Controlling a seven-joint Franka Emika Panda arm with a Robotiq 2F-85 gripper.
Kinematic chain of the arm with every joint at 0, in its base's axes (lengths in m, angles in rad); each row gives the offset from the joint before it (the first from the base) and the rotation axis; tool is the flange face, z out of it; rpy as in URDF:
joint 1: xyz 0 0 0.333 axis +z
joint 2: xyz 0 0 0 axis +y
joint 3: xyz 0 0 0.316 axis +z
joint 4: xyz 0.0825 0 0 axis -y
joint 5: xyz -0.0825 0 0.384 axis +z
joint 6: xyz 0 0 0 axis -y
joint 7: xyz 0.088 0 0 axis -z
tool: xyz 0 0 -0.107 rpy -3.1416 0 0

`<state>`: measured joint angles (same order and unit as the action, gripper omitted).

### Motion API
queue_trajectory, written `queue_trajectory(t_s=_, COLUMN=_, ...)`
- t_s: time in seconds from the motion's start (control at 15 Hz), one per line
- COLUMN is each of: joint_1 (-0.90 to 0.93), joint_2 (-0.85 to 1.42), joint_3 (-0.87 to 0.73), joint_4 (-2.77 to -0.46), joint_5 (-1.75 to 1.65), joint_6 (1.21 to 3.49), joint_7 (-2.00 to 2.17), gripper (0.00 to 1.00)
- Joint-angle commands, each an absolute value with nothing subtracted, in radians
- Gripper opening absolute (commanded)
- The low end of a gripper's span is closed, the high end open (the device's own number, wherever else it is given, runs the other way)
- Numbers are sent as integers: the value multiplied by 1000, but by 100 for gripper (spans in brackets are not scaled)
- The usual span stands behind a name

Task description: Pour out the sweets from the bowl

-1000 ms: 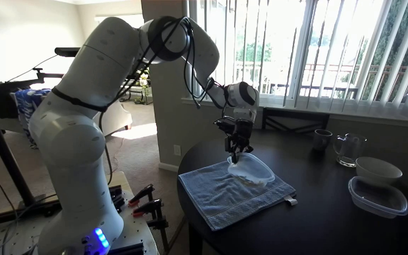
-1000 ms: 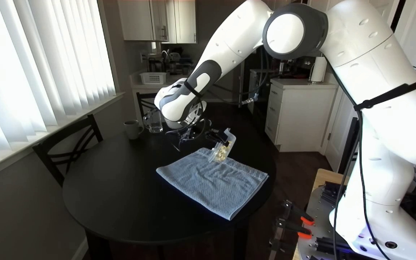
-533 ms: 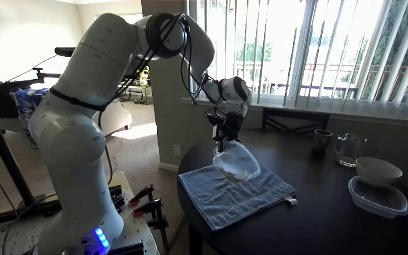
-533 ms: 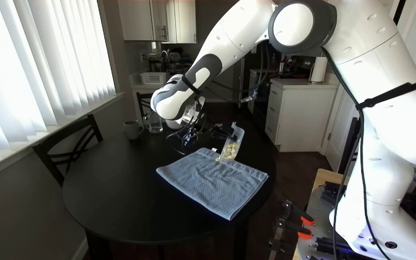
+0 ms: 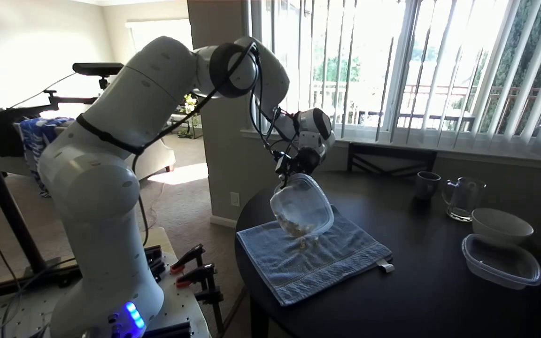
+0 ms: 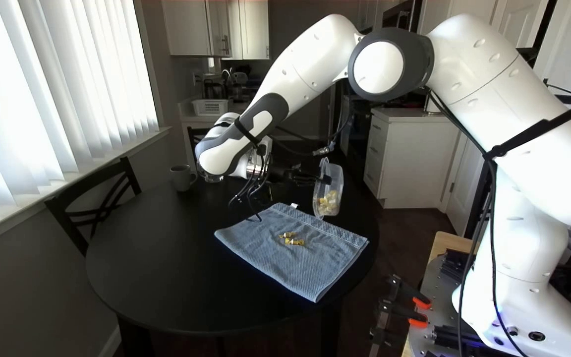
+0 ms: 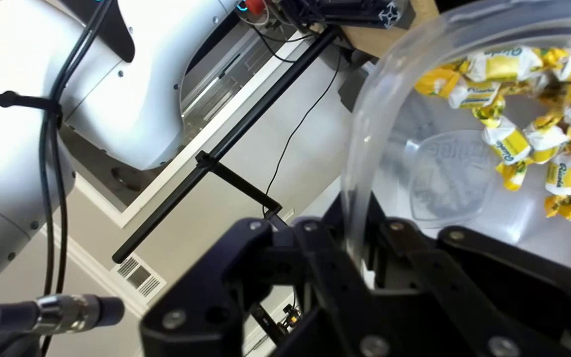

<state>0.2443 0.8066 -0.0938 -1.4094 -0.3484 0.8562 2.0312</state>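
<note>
My gripper [image 5: 286, 181] is shut on the rim of the translucent bowl [image 5: 305, 202] and holds it above the blue towel [image 5: 289, 277]. The bowl stands on its side, steeply tilted. In an exterior view the gripper [image 6: 326, 179] pinches the upper part of the bowl [image 6: 335, 179]. In the wrist view the rim passes between the fingers [image 7: 357, 223]. Yellow-and-white wrapped sweets [image 7: 508, 141] are inside the bowl [image 7: 449, 183]; they also show low in the bowl in an exterior view [image 6: 329, 202]. A few sweets [image 6: 292, 241] lie on the towel [image 6: 285, 263], under the bowl's lower edge in an exterior view [image 5: 309, 242].
The towel lies on the round dark table [image 6: 166, 277]. A white bowl [image 5: 500, 225], another translucent container [image 5: 503, 265], a glass mug [image 5: 465, 199] and a grey mug [image 5: 426, 185] stand farther along the table. A dark chair [image 6: 99, 198] stands by the window.
The bowl has been raised, moved and tilted further onto its side in my gripper. A few sweets have come out and now lie on the towel. The grip on the rim has stayed.
</note>
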Motion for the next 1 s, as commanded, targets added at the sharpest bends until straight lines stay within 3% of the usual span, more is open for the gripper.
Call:
queue_trajectory(t_s=0.0, joint_1=251, joint_2=900, joint_3=-87, joint_4=-1261, joint_5=-391, joint_6=772, joint_7=2015, gripper=1)
queue_trajectory(t_s=0.93, joint_1=260, joint_2=1021, joint_3=-98, joint_4=-1090, joint_5=-378, joint_6=813, joint_7=2029, gripper=1)
